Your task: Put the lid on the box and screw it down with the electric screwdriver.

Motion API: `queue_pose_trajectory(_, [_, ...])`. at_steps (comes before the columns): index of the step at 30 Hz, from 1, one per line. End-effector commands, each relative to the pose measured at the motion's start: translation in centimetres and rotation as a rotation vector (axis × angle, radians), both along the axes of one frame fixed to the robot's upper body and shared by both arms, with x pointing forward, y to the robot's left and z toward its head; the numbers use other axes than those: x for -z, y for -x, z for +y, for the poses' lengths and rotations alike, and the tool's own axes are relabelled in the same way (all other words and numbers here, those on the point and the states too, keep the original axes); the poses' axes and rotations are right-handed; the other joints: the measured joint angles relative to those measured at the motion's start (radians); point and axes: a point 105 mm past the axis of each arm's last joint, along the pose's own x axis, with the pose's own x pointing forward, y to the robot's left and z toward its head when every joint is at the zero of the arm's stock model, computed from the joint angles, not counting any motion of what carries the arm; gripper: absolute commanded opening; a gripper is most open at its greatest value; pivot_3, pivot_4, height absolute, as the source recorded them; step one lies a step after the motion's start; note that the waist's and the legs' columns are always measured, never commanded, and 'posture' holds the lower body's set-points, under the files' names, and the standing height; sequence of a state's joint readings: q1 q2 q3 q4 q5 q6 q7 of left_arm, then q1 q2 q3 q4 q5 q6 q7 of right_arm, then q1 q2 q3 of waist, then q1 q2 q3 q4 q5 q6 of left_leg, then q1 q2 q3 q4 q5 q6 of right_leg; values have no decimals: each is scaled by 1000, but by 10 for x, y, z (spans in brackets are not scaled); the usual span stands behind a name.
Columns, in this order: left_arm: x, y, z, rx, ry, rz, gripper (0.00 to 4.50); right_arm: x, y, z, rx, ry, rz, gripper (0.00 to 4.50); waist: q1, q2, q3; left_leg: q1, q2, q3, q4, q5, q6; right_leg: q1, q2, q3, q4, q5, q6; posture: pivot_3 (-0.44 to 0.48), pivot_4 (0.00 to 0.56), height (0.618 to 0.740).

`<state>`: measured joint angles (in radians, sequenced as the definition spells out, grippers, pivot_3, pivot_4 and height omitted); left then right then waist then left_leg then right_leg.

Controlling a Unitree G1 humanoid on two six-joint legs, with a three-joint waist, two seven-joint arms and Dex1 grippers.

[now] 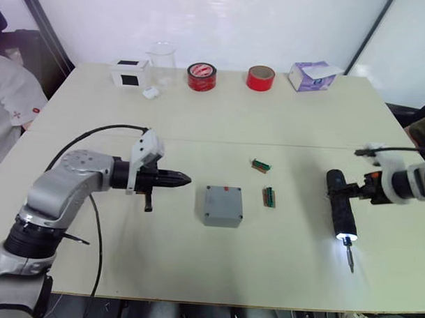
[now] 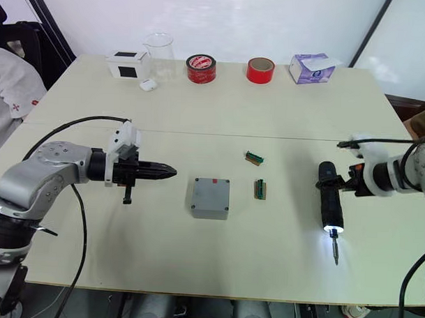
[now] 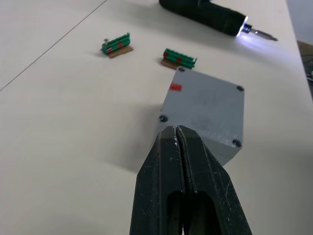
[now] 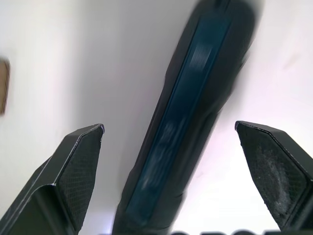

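Observation:
The grey box sits mid-table with the lid resting flush on top; a screw head shows at each corner and a small red mark near one edge. My left gripper is shut and empty, pointing at the box from its left, a short gap away. The electric screwdriver lies flat on the table to the right, with its tip light lit and its bit toward the front edge. My right gripper is open, its fingers straddling the screwdriver's body without touching it.
Two small green terminal boards lie between box and screwdriver. Along the far edge stand a white box with a black square, a clear beaker, two red tape rolls and a tissue box. A person sits at far left.

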<state>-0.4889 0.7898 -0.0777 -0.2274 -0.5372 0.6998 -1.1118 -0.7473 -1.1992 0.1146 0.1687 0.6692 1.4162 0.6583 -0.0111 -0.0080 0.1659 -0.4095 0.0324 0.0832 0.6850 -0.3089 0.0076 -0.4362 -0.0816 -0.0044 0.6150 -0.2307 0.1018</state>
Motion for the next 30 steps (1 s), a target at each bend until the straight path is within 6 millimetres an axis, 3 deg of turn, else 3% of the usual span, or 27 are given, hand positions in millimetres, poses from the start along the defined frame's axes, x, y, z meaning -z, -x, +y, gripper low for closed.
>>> queue_pose_trajectory(1, [5, -1, 8, -18, -48, -43, 0, -69, -7, 27, -211, 54, -266, 4473, -2, 1, 0, 0, 0, 0, 0, 0, 0, 0, 0, 0, 0, 0, 0, 0, 150, 740])
queue_pose_trajectory(3, [19, -2, 1, -24, -64, -25, 0, -68, 17, 87, -521, -48, -272, 4473, -1, 0, 0, 0, 1, 0, 0, 0, 0, -1, 1, 0, 1, 0, 0, 0, 150, 740])
queue_pose_trajectory(5, [30, -2, -5, -18, -83, -19, 0, -50, 46, 129, -746, -113, -234, 4473, 1, -1, -1, 1, 2, -2, -2, 0, 0, 1, 2, -1, 1, 0, 0, 0, 150, 740])
queue_pose_trajectory(8, [41, 0, -14, 2, -99, -11, 0, -11, 71, 157, -904, -83, -208, 4473, 14, -4, -1, 1, 3, -5, -1, 0, 0, 3, 2, -5, 1, 0, 0, 0, 150, 740])
queue_pose_trajectory(12, [49, 1, -24, 22, -100, -2, 0, 21, 80, 175, -937, -99, -196, 4473, 23, -4, -1, 0, 0, -2, 3, 0, 0, 3, -2, -2, 1, 1, 0, 0, 150, 740])
queue_pose_trajectory(19, [52, -5, -34, 47, -116, -19, 0, 49, 76, 192, -951, -86, -185, 4473, 22, -5, -1, 1, 0, -4, 12, 0, 0, 8, -1, -2, 2, -1, -3, 0, 150, 740])
queue_pose_trajectory(30, [45, -31, -62, 77, -45, -60, 0, 57, 80, 217, -972, -167, -179, 4473, 23, -5, -1, 1, 0, -4, 13, 0, 0, 8, 0, -3, 4, 1, 0, 0, 150, 740])
